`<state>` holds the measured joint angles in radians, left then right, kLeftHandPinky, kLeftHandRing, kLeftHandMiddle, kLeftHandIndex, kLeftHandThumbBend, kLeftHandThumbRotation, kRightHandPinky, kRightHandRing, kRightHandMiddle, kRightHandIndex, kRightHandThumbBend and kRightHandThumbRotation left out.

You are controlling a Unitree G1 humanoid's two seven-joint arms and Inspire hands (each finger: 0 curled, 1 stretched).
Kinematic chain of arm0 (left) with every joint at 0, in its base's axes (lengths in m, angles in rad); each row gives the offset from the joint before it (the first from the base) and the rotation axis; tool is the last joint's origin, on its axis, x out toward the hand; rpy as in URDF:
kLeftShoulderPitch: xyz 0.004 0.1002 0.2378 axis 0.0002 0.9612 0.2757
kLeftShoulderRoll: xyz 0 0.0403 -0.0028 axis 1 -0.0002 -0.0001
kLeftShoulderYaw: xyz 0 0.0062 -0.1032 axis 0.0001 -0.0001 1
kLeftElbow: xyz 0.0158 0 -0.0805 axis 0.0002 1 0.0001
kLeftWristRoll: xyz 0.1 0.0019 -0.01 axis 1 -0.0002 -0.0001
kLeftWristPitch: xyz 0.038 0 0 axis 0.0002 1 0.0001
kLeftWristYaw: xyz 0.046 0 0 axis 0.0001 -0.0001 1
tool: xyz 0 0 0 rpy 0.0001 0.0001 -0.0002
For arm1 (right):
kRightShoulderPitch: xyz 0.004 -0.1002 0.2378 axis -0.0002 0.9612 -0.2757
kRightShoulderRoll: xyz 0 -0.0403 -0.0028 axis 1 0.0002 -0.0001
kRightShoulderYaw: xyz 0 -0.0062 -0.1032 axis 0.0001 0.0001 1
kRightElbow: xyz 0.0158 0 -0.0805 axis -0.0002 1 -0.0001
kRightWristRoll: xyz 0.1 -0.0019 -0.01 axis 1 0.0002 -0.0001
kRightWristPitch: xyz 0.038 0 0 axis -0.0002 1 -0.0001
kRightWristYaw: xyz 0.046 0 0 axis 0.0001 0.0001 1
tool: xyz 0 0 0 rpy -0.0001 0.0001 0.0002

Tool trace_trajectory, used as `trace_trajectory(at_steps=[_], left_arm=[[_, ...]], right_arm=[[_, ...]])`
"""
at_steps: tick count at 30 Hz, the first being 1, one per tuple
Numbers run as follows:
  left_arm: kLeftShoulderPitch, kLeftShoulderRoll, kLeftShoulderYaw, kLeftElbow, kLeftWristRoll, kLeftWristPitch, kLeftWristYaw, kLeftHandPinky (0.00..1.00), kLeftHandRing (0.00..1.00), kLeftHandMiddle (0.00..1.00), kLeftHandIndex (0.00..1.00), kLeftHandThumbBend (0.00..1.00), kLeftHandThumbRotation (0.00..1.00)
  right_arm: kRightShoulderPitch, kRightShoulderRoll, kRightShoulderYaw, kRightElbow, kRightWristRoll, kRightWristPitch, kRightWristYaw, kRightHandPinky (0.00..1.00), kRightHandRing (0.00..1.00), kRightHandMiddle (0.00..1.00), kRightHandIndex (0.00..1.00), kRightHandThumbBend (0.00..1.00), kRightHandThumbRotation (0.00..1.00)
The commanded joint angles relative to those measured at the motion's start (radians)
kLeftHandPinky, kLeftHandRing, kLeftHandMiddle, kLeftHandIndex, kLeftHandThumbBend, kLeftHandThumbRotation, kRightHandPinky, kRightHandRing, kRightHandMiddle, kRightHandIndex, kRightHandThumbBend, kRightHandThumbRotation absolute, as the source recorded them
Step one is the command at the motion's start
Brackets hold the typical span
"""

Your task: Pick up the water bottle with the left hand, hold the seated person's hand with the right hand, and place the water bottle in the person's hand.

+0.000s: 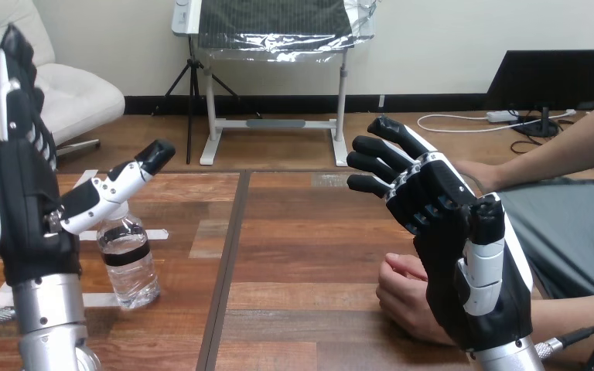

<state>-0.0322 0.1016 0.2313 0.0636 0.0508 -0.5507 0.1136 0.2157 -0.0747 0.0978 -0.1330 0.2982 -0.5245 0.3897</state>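
A clear water bottle with a dark label band stands upright on the wooden table, left of the centre seam. My left hand is raised beside it at the left, fingers straight and open, thumb reaching out over the bottle's top without closing on it. My right hand is lifted at the right, open, fingers pointing up and left. The person's hand rests on the table as a loose fist, just left of and partly behind my right palm. I cannot tell whether the two touch.
The person's other forearm reaches in from the right edge, behind my right hand. White tape strips lie on the table near the bottle. A dark seam runs down the tabletop's middle.
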Motion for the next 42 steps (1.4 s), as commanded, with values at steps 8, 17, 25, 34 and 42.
trace_trajectory(at_steps=[8,17,25,34,42], left_arm=[[-0.122,0.037,0.007,0.130,0.046,-0.010,0.049,1.00,1.00,1.00,0.99,0.96,0.21],[-0.168,0.056,0.009,0.226,0.063,-0.015,0.073,1.00,1.00,0.99,0.99,0.96,0.23],[-0.205,0.075,0.006,0.310,0.056,-0.026,0.073,1.00,1.00,0.99,0.99,0.95,0.24],[-0.242,0.090,0.002,0.392,0.047,-0.019,0.068,1.00,1.00,1.00,1.00,0.95,0.23],[-0.267,0.097,-0.003,0.443,0.041,-0.013,0.062,1.00,1.00,1.00,1.00,0.93,0.20]], right_arm=[[-0.041,0.000,-0.010,-0.035,0.004,0.000,0.000,0.78,0.82,0.82,0.85,0.72,1.00],[-0.042,-0.003,-0.010,-0.033,0.005,-0.002,0.005,0.78,0.82,0.82,0.85,0.72,1.00],[-0.041,-0.004,-0.011,-0.033,0.005,-0.002,0.004,0.77,0.82,0.82,0.85,0.72,1.00],[-0.037,-0.005,-0.010,-0.039,0.004,0.000,0.001,0.77,0.82,0.82,0.85,0.73,1.00],[-0.036,-0.007,-0.010,-0.038,0.003,-0.005,0.002,0.77,0.82,0.83,0.85,0.73,1.00]])
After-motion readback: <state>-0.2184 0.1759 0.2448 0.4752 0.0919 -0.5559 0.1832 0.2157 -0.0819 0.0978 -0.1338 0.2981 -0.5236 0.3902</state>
